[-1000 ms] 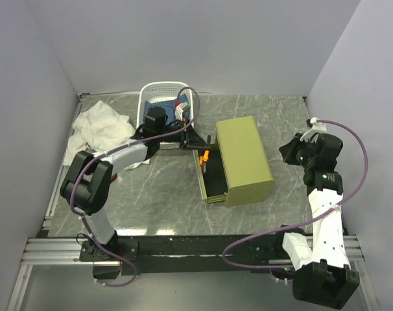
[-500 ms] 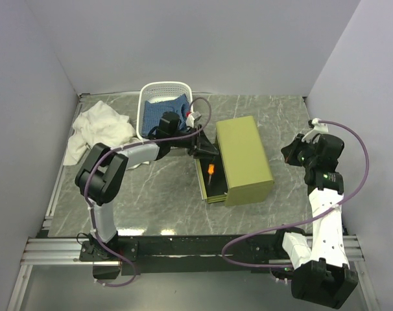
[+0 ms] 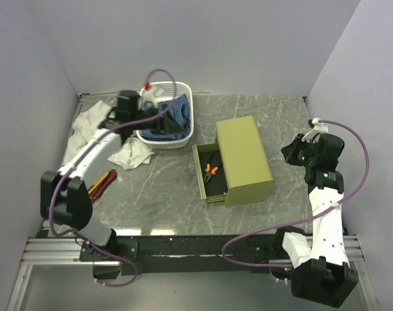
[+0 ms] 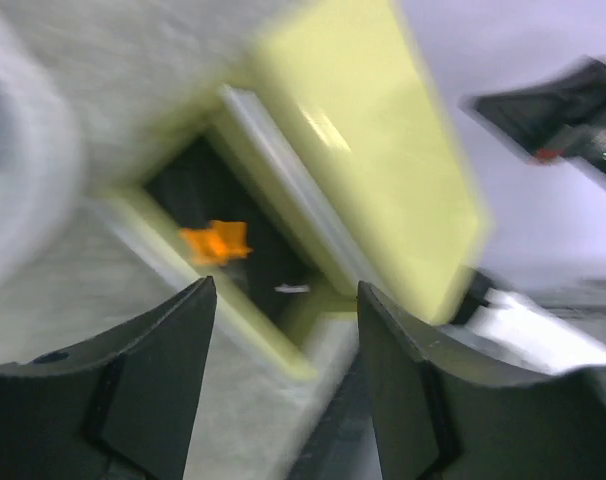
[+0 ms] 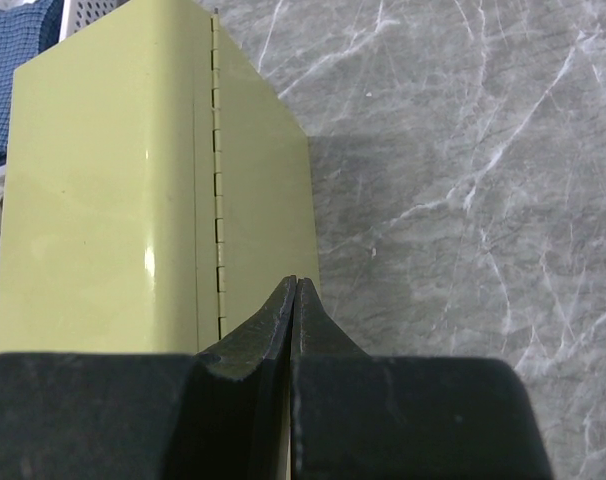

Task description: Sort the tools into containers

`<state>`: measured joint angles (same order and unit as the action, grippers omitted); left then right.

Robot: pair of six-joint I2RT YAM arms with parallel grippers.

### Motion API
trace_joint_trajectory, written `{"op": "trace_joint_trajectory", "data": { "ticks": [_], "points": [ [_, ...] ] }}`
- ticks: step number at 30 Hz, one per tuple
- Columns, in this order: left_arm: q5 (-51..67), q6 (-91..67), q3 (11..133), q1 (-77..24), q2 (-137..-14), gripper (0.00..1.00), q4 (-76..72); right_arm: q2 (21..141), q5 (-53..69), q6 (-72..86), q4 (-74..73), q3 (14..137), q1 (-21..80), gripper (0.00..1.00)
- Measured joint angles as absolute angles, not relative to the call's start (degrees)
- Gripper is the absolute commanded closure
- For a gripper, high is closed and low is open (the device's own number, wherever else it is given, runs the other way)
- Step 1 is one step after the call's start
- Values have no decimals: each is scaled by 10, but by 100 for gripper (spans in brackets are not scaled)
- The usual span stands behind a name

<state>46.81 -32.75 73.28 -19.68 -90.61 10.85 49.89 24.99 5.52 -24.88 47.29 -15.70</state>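
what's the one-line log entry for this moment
left fingers: open, empty | right fingers: shut | pliers: in drawer | utility knives: on table

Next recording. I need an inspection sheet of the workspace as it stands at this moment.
Surface: grey marbled table.
Job's things: pliers lie in the open drawer of the olive drawer chest. Utility knives lie on the table at the left. The white basket holds blue fabric.
Clutter: white cloth beside the basket.
Grippers: left gripper open, empty. Right gripper shut, empty.
Cables: purple cables loop along both arms.
Surroundings: plain walls; nothing else seen.
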Motion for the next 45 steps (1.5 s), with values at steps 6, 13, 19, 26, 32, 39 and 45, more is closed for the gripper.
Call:
{"op": "trace_joint_trajectory", "data": {
  "ticks": [6,13,19,26,32,39,45],
  "points": [
    [366,-53,777,-46,-856,36,336,509,252,56,-249,488,-158,94],
    [168,209,635,37,-791,34,455,522,259,62,-240,497,-158,54],
    [62,324,599,89,-788,34,483,523,264,64,-238,497,-158,46],
    [56,350,653,148,-889,37,492,524,264,63,-236,497,-158,44],
    [111,352,657,152,-914,38,523,527,263,59,-236,497,-158,43],
    [119,349,655,151,-928,45,522,523,262,59,-235,491,-162,43],
    [124,338,651,151,-971,58,509,521,260,59,-235,491,-166,43]
  ]
}}
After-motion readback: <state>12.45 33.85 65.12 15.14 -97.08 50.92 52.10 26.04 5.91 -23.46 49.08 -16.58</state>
